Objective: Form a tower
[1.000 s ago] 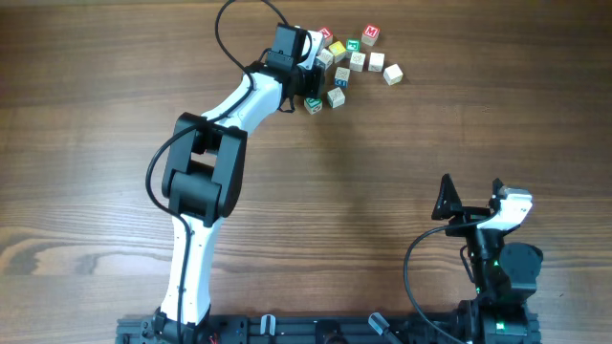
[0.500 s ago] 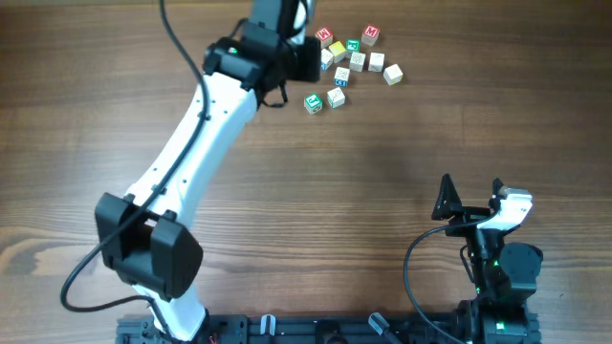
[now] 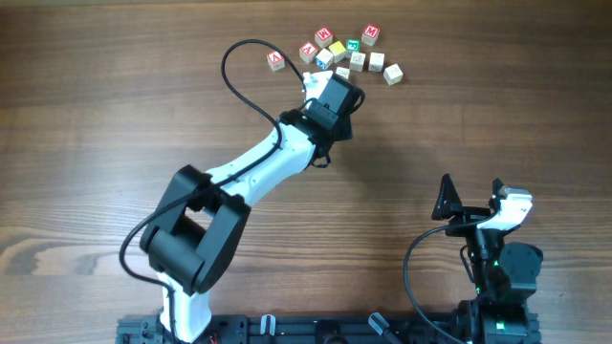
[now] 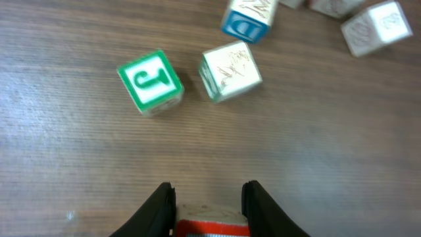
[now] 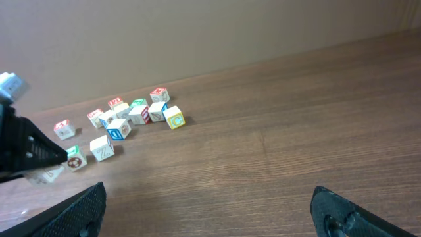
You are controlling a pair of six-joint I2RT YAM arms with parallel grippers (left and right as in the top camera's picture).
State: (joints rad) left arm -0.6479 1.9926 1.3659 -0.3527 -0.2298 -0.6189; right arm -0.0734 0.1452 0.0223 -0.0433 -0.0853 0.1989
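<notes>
Left gripper (image 4: 209,194), clamped on red-marked cube (image 4: 212,222), has swung from the far-left of the loose cubes (image 3: 356,53) to their near side. Whether any tower stands, cannot tell. Right gripper (image 5: 214,217) wide open, unmoved.

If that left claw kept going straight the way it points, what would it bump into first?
Probably the pale cube, almost dead ahead of the left gripper and its held red-marked cube; the green J cube lies off to one side. Depth is unclear, so the table might come first.

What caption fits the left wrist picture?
Left gripper shut on a red-marked cube; green J cube and blue D cube lie on the wooden table.
</notes>
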